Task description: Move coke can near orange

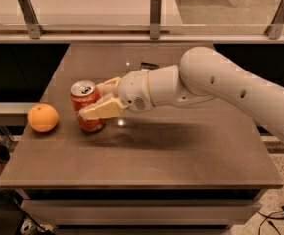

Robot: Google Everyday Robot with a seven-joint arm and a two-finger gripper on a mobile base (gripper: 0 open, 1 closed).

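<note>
The coke can [85, 99], red with a silver top and pull tab, stands upright at the left-middle of the brown table [181, 155]. My gripper [102, 99] reaches in from the right on a white arm and is shut on the can, one cream finger [101, 109] across its front, the other behind it. The orange [43, 117] lies at the table's left edge, a short gap left of the can. The can's base looks at or just above the tabletop.
A flat dark snack bar [149, 65] lies at the back of the table, partly hidden by my arm. A glass rail with metal posts [155, 16] runs behind the table. The floor drops off at the left and front edges.
</note>
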